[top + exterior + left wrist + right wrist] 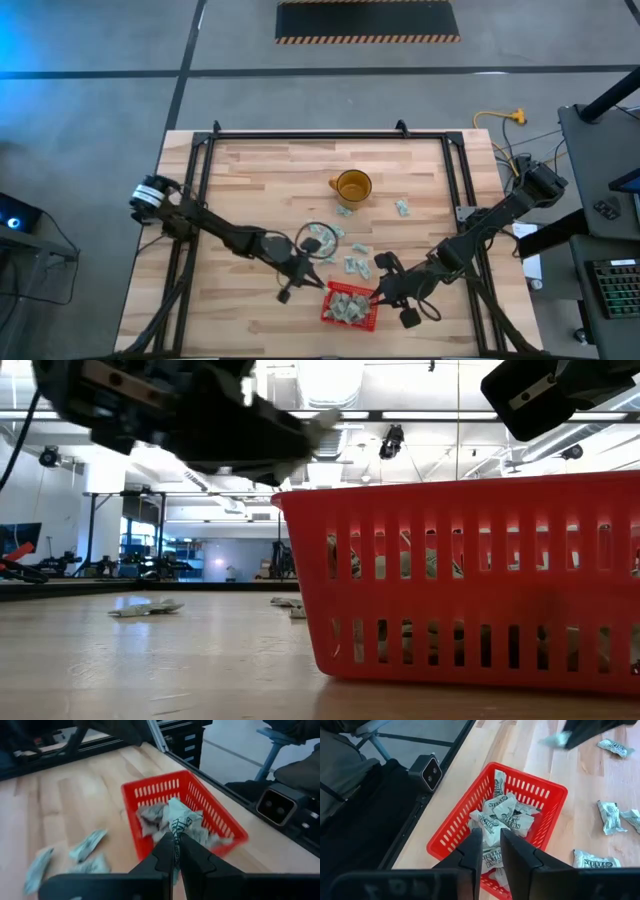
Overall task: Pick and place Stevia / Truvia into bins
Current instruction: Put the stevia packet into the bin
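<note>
A packet (176, 822) is being held between the shut fingers of the left gripper (176, 851), just short of the near wall of the basket (230, 827). In the high view the left gripper (300, 268) is being shown just beside the basket's left edge (327, 306), not yet over the opening. For a clean drop, the packet should be carried clear of the rim and centred over the pile before the fingers are parted; a release at the rim is judged likely to leave the packet draped on the wall or on the table.

The right gripper (490, 851) is being held above the basket's right side (555, 805), its fingers narrowly parted over the heap of packets (502, 817). Whether a packet is being gripped there cannot be told from the wrist view. Since both grippers are being worked at the same small basket, contact between them is to be avoided by letting one clear before the other enters.

Farther out, several loose packets (356, 264) are lying on the table (250, 170) between the basket and the mug (353, 186), with one more (403, 207) lying right of the mug. These are still to be collected.
</note>
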Available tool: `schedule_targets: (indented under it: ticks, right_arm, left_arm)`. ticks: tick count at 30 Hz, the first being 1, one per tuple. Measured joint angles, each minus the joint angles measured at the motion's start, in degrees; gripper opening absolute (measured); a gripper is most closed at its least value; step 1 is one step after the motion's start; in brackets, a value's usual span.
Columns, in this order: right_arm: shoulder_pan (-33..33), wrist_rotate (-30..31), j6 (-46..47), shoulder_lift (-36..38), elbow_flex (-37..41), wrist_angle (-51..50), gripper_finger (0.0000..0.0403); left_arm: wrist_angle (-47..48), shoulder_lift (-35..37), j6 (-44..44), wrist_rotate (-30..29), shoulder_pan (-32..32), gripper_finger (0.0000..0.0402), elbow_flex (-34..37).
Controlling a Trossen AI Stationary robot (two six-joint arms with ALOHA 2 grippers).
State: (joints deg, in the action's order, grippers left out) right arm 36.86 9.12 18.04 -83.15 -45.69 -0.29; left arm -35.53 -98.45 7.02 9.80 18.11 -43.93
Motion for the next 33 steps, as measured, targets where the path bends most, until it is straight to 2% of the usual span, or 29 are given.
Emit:
schedule_targets:
  ticks: [9, 16, 19, 27, 30, 33]
  right_arm:
    - [0.0, 0.6, 5.1, 0.1, 0.0, -8.0, 0.0058]
    - [0.0, 4.3, 8.8, 0.1, 0.0, -12.5, 0.0059]
    - [0.0, 4.6, 9.4, 0.1, 0.0, -13.0, 0.006]
    - [0.0, 5.6, 10.2, 0.2, 0.0, -14.9, 0.0058]
    - [0.0, 11.2, 15.7, 0.3, 0.0, -23.2, 0.0055]
    - [0.0, 16.1, 25.0, 0.3, 0.0, -35.4, 0.0052]
  left_arm:
    - [3.0, -9.7, 1.0, 4.6, 0.4, 0.0002, -11.4]
    - [7.2, -11.1, 2.7, 4.9, 0.6, 0.0008, -13.6]
    - [8.2, -11.1, 4.0, 4.8, 0.7, 0.0037, -13.6]
    - [8.2, -11.0, 3.9, 2.9, 0.8, 0.0156, -13.6]
    - [10.3, -9.8, 3.8, 1.3, 0.8, 0.0184, -13.7]
    - [13.8, -7.6, 2.7, -0.7, 0.8, 0.0195, -13.7]
